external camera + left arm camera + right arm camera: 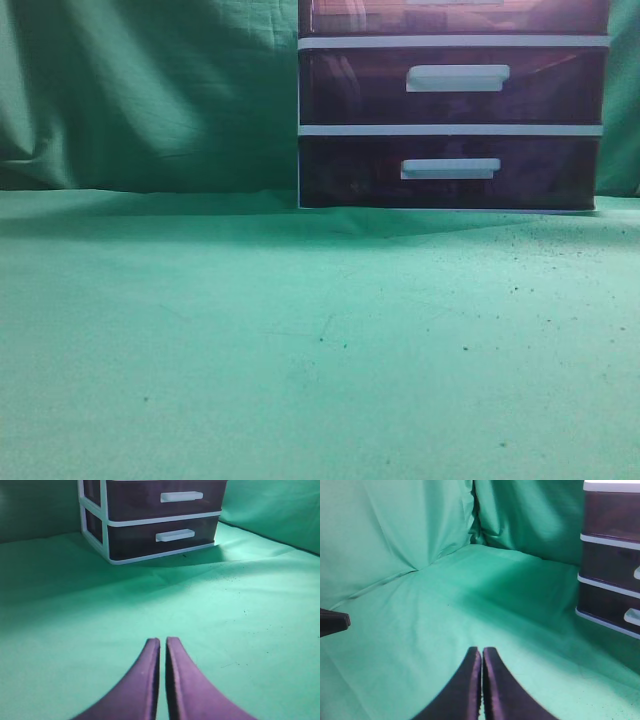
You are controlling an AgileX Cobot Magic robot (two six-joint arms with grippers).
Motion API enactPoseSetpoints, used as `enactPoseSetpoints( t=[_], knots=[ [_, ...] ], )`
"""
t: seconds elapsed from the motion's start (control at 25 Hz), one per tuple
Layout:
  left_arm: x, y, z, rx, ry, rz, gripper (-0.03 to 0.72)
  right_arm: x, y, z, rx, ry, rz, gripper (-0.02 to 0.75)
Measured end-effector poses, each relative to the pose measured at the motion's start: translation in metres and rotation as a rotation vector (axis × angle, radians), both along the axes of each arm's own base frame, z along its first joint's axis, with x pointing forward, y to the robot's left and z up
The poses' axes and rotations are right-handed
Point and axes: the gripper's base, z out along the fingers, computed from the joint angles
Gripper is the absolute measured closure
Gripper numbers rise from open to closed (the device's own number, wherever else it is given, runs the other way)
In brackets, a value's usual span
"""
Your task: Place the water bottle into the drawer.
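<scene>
The water bottle shows in no view. The drawer (380,18) is the uppermost, lighter reddish-purple one of the white-framed unit; only its lower part shows at the top edge of the exterior view, and it looks pushed in. It also shows in the right wrist view (612,512). My left gripper (163,641) is shut and empty, low over the green cloth, pointing at the unit from well in front. My right gripper (482,650) is shut and empty, with the unit off to its right. Neither gripper shows in the exterior view.
Two darker drawers with white handles, the middle (457,78) and the bottom (450,168), sit below the top one. A green cloth (300,330) covers the table and hangs as a backdrop. A dark object (332,621) pokes in at the left edge of the right wrist view.
</scene>
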Motion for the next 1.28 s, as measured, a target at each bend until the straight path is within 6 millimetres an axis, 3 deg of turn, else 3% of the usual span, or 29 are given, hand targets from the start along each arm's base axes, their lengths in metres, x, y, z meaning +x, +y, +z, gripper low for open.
enactPoseSetpoints(
  t=[0.32, 0.6, 0.8, 1.08, 1.28],
  knots=[
    [0.000, 0.000, 0.000, 0.000, 0.000, 0.000, 0.688, -0.008, -0.011, -0.009, -0.124, -0.098, -0.075, 0.738],
    [0.000, 0.000, 0.000, 0.000, 0.000, 0.000, 0.688, -0.022, -0.051, -0.048, -0.053, 0.026, -0.597, 0.738],
    [0.000, 0.000, 0.000, 0.000, 0.000, 0.000, 0.688, -0.023, -0.070, -0.085, -0.045, 0.050, -0.849, 0.738],
    [0.000, 0.000, 0.000, 0.000, 0.000, 0.000, 0.688, -0.012, -0.074, -0.134, -0.125, 0.101, -0.886, 0.738],
    [0.000, 0.000, 0.000, 0.000, 0.000, 0.000, 0.688, -0.010, -0.073, -0.155, -0.143, 0.139, -0.882, 0.738]
  ],
)
